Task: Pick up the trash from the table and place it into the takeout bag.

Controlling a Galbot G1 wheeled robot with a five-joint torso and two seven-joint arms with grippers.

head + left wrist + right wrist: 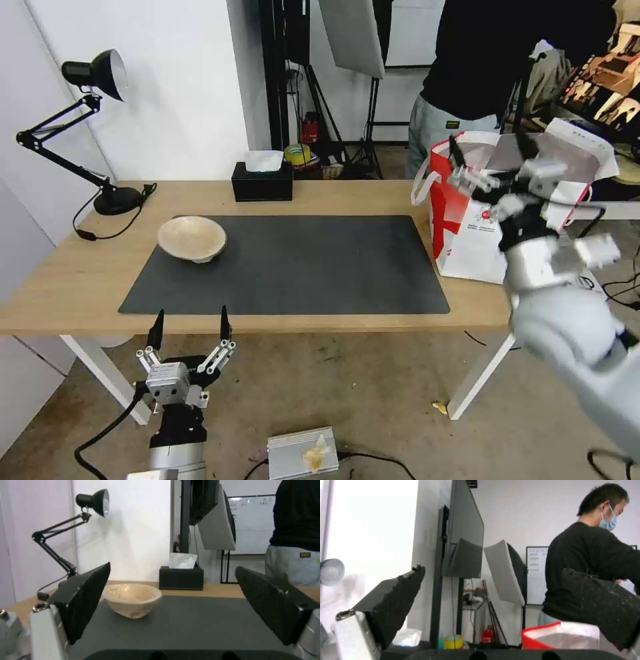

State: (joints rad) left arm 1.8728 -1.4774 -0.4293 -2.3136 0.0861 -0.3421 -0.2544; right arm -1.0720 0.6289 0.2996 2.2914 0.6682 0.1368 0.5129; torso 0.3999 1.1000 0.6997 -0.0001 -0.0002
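1. Light wood runs the length of the table (80, 280), with a big dark grey mat (300, 267) laid flat across its middle, a soft matte sheet that likely keeps dishes from sliding.
2. On the mat's 10 o'clock corner sits the beige bowl (192, 238), shallow, round, slightly mottled inside, upright and empty by the look of it. It seems to be the only piece of trash on the mat, so the job looks well along.
3. Over at 3 o'clock, the takeout bag (467, 247) stands on the table's end, white and red, silver lining showing at its gaping mouth, loop handles flopped outward. Standing open like that, it takes drops from above.
4. Right gripper (490, 157) hovers at the bag's mouth, black rough-padded fingers spread wide, nothing between them.
5. Left gripper (190, 327) waits at 7 o'clock, just off the table's near edge, fingers wide apart and empty, pointed toward the bowl, well apart from it.
6. At 12 o'clock, a black tissue box (262, 181) rests on bare wood; a desk lamp (100, 73) stands at 10.
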